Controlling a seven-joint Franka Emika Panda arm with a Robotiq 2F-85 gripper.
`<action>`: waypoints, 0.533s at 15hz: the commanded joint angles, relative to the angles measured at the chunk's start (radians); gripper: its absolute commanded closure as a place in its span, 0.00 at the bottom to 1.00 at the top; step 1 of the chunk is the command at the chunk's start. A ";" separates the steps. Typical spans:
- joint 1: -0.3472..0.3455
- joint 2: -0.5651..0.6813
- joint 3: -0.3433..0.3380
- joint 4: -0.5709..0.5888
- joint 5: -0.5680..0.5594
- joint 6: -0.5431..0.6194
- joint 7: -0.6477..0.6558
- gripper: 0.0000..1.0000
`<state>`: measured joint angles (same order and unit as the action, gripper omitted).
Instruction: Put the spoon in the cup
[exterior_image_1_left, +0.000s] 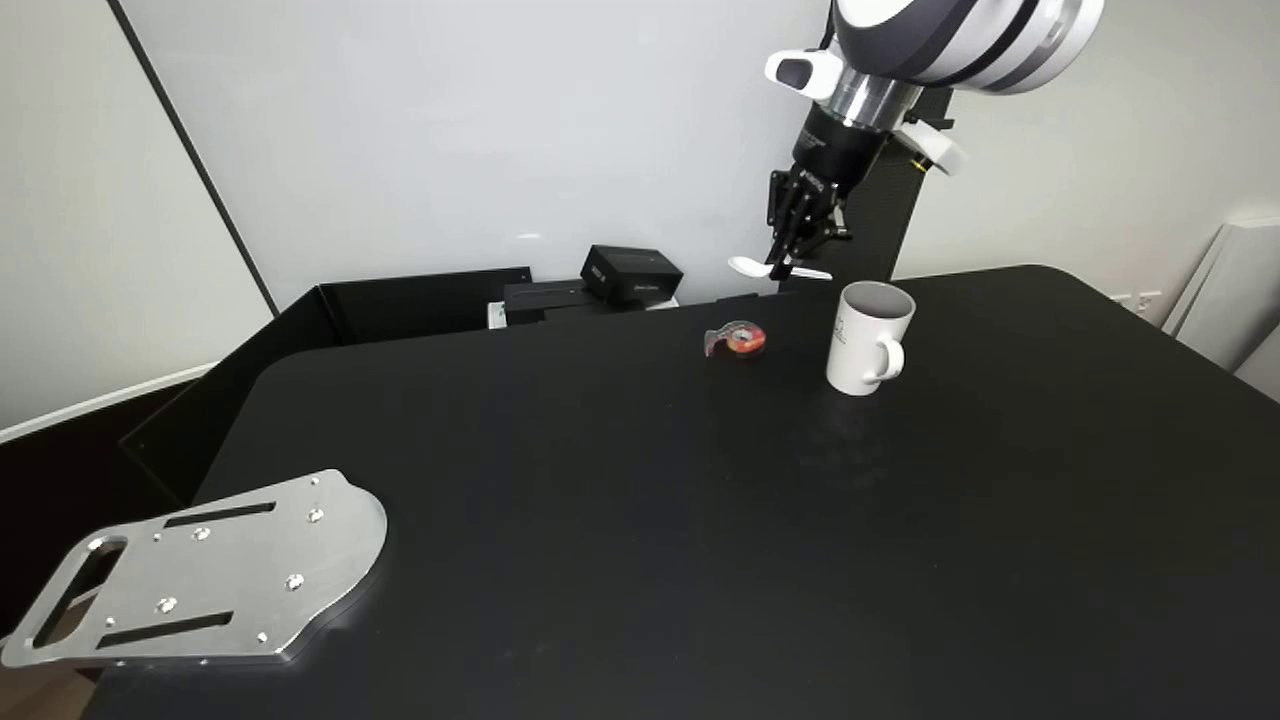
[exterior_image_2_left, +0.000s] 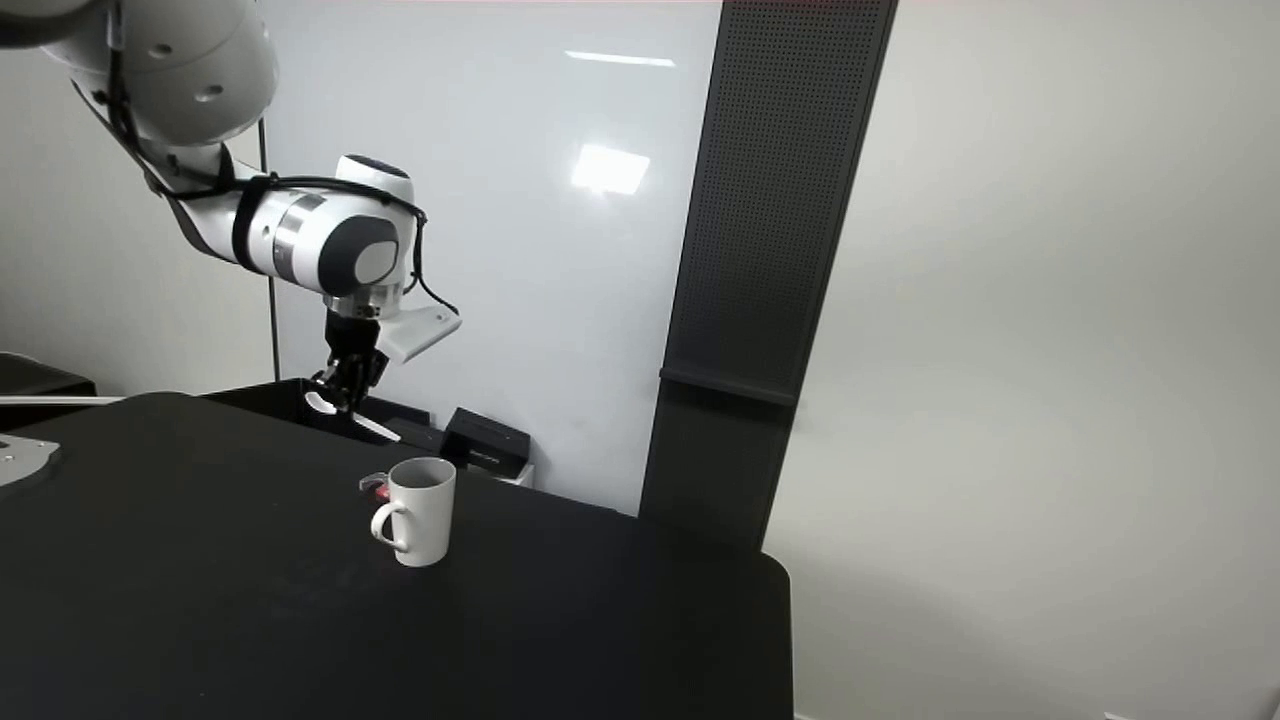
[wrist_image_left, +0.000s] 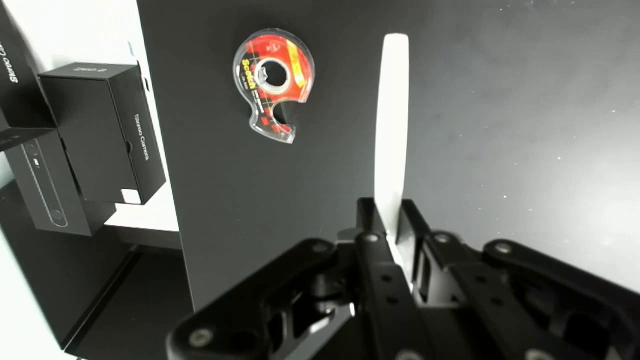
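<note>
One spoon (wrist_image_left: 392, 130) is held aloft, pinched partway along its length in the one gripper (wrist_image_left: 389, 212), apart from the one cup (exterior_image_1_left: 860, 345). The cup is stood upright on the table (exterior_image_1_left: 600, 550); its contents cannot be told. One tape (exterior_image_1_left: 746, 340) is seen near the cup; one metal plate (exterior_image_1_left: 245, 565) and at least three boxes (wrist_image_left: 92, 140) are counted well apart from it.

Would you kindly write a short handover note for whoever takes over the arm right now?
Gripper: closed on the spoon, held up in the air.
Cup: upright on the table, open side up, near the tape.
Done: spoon picked up.
Left: bring the spoon over the cup, likely turn it so one end points down, lower it in, then let go.
</note>
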<state>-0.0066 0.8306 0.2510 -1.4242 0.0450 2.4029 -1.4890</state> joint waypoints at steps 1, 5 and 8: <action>-0.068 -0.066 0.046 -0.089 0.075 0.021 -0.024 0.97; -0.135 -0.098 0.093 -0.151 0.167 0.058 -0.079 0.97; -0.184 -0.108 0.133 -0.189 0.248 0.096 -0.143 0.97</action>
<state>-0.1353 0.7676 0.3366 -1.5365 0.2186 2.4592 -1.5672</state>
